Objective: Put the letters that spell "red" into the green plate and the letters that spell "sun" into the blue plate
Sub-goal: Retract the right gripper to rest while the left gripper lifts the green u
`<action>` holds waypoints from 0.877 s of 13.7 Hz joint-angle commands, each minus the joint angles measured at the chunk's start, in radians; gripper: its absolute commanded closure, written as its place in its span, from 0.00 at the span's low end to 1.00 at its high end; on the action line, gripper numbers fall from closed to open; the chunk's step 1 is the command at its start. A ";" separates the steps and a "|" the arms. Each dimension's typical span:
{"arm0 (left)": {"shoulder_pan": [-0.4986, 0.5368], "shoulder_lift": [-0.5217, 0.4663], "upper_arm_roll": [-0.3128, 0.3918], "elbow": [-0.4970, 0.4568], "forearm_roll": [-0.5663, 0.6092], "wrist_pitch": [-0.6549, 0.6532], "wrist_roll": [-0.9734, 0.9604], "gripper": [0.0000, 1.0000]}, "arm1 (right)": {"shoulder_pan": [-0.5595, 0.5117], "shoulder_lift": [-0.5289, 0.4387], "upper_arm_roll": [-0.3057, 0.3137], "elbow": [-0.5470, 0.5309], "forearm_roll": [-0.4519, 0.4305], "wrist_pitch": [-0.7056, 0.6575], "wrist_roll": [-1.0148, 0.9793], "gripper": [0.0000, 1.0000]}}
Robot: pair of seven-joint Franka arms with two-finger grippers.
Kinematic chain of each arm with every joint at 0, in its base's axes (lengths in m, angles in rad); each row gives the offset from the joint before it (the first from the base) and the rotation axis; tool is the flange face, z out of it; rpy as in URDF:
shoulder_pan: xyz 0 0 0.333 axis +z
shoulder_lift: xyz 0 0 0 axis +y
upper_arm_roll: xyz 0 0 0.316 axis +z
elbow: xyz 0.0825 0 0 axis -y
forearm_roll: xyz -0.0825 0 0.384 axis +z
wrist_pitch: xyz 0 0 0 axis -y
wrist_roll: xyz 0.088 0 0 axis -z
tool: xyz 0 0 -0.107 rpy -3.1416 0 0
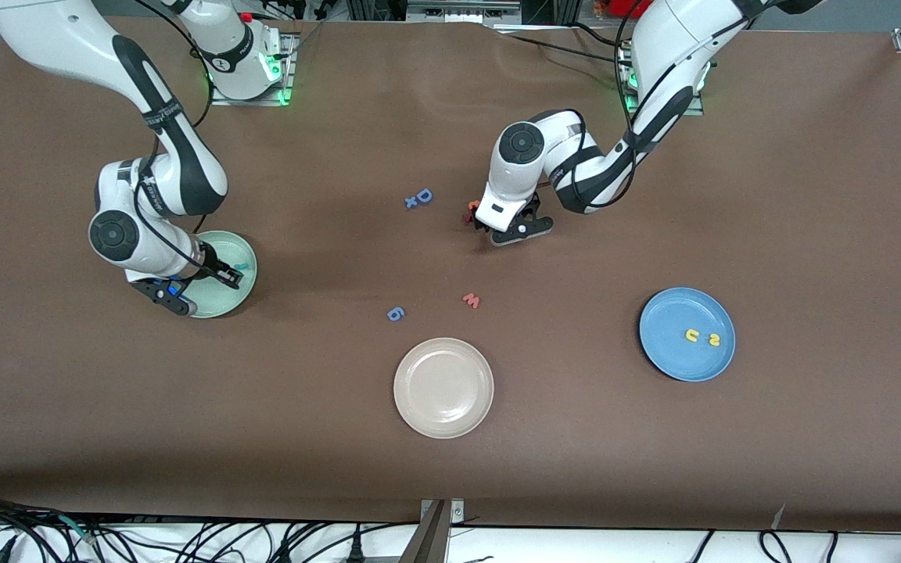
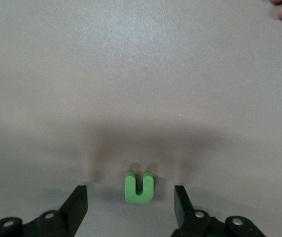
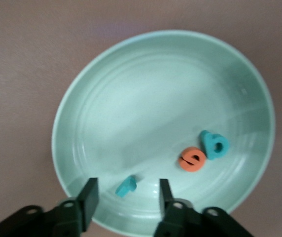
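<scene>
Both claws (image 2: pixel 130 200) (image 3: pixel 126 196) low, parted.

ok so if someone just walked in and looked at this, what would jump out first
Probably the right gripper open over the green plate, where a teal r, orange e and teal d lie. At mid-table, the left gripper straddles a green n. The blue plate holds two yellow letters.

Teal r (image 3: pixel 125 186) lies between the right fingers (image 3: pixel 88 197) in the green plate (image 3: pixel 106 89) with orange e (image 3: pixel 191 159) and teal d (image 3: pixel 214 144); green n (image 2: pixel 139 186) lies flat between the left fingers (image 2: pixel 78 202); yellow u (image 1: pixel 691 335), probably s (image 1: pixel 714 339), sit in the blue plate (image 1: pixel 673 356).
</scene>
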 commanded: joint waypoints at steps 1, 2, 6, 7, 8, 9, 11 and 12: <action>-0.016 0.010 0.013 0.022 0.044 0.013 -0.030 0.25 | -0.004 -0.049 0.012 0.111 0.024 -0.187 -0.016 0.10; -0.016 0.013 0.015 0.023 0.044 0.013 -0.030 0.27 | -0.004 -0.063 0.014 0.154 0.059 -0.232 -0.018 0.09; -0.014 0.042 0.015 0.029 0.128 0.019 -0.065 0.29 | -0.001 -0.078 0.041 0.370 0.091 -0.445 -0.038 0.01; -0.014 0.043 0.015 0.029 0.156 0.020 -0.085 0.32 | -0.001 -0.078 0.044 0.439 0.090 -0.509 -0.038 0.01; -0.013 0.043 0.015 0.029 0.162 0.018 -0.098 0.35 | -0.001 -0.078 0.052 0.501 0.091 -0.562 -0.039 0.01; -0.013 0.043 0.015 0.029 0.162 0.018 -0.101 0.35 | -0.001 -0.078 0.063 0.562 0.090 -0.606 -0.061 0.01; -0.013 0.042 0.015 0.029 0.162 0.016 -0.101 0.35 | -0.001 -0.092 0.063 0.630 0.088 -0.640 -0.140 0.01; -0.014 0.040 0.014 0.029 0.162 0.012 -0.101 0.35 | -0.001 -0.109 0.060 0.635 0.088 -0.640 -0.185 0.01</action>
